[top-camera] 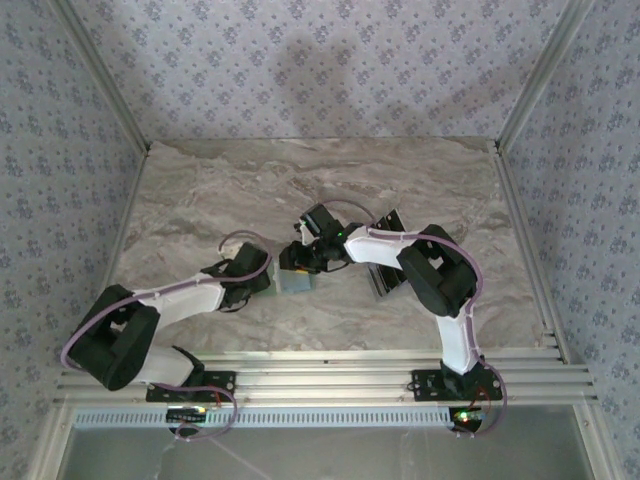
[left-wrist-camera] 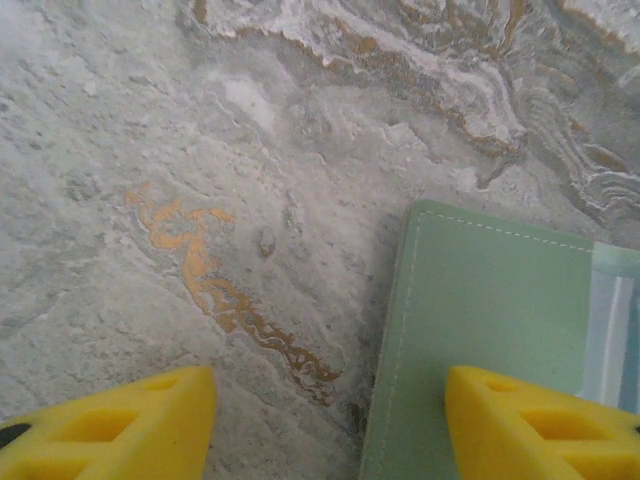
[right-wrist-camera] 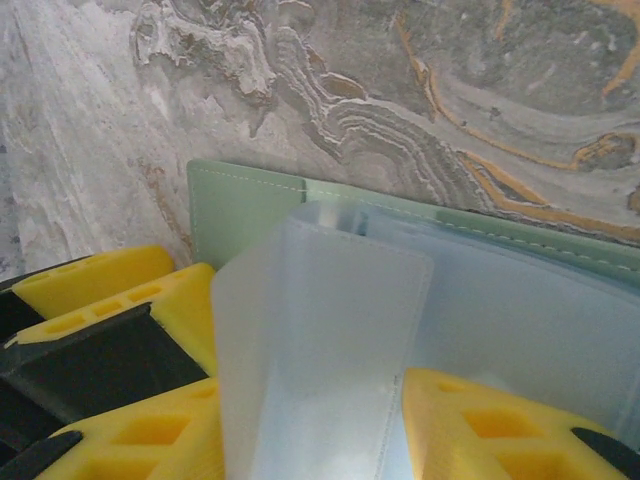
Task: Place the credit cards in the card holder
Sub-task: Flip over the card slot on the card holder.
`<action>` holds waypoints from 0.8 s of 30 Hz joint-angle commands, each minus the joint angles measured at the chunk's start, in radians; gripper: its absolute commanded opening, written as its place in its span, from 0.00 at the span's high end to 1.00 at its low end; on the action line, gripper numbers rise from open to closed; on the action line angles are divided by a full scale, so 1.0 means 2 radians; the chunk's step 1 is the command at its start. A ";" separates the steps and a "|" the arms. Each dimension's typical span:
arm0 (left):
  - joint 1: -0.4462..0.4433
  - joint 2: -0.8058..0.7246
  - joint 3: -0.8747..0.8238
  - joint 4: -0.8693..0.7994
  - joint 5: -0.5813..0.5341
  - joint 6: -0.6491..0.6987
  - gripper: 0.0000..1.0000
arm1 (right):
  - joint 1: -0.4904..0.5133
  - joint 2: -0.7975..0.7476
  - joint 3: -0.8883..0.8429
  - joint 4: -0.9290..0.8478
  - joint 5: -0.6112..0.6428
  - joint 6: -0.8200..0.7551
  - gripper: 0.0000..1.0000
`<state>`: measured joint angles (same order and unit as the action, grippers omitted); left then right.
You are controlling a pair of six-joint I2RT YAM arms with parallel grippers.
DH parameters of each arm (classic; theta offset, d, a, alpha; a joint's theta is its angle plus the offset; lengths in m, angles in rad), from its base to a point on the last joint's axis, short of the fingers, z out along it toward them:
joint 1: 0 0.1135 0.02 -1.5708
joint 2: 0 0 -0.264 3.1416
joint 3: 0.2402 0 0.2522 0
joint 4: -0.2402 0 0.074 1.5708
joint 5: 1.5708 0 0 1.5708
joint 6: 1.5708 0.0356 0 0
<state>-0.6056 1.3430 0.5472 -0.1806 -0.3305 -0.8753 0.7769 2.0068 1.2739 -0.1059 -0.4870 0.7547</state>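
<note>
The sage-green card holder (top-camera: 296,284) lies open at the table's middle, its clear plastic sleeves facing up. My left gripper (left-wrist-camera: 330,425) is open low over its left edge, one yellow finger above the marble and the other above the green holder (left-wrist-camera: 480,320). My right gripper (right-wrist-camera: 310,440) is at the holder (right-wrist-camera: 235,205) from the far side, and a clear sleeve (right-wrist-camera: 320,340) stands up, bowed between its two yellow fingers. The left gripper's fingers (right-wrist-camera: 100,285) sit just beside it. The black credit cards (top-camera: 384,284) lie to the right, partly hidden under the right arm.
The marble table (top-camera: 200,200) is bordered by aluminium rails at the sides and front, with patterned walls around it. The two arms meet over the middle, and the right forearm crosses above the card array.
</note>
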 commanded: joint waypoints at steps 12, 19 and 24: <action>0.037 -0.108 -0.044 -0.017 -0.011 -0.048 0.34 | 0.018 0.013 0.039 -0.016 -0.007 0.014 0.54; 0.041 -0.123 -0.046 -0.028 -0.013 -0.059 0.34 | 0.038 0.047 0.087 -0.031 -0.008 0.015 0.54; 0.042 -0.132 -0.045 -0.034 -0.015 -0.058 0.34 | 0.044 0.056 0.105 -0.038 -0.011 0.013 0.54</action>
<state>-0.5293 1.0985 0.4606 -0.2153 -0.3378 -0.9787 0.8597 2.1082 1.4540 -0.1387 -0.4881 0.7715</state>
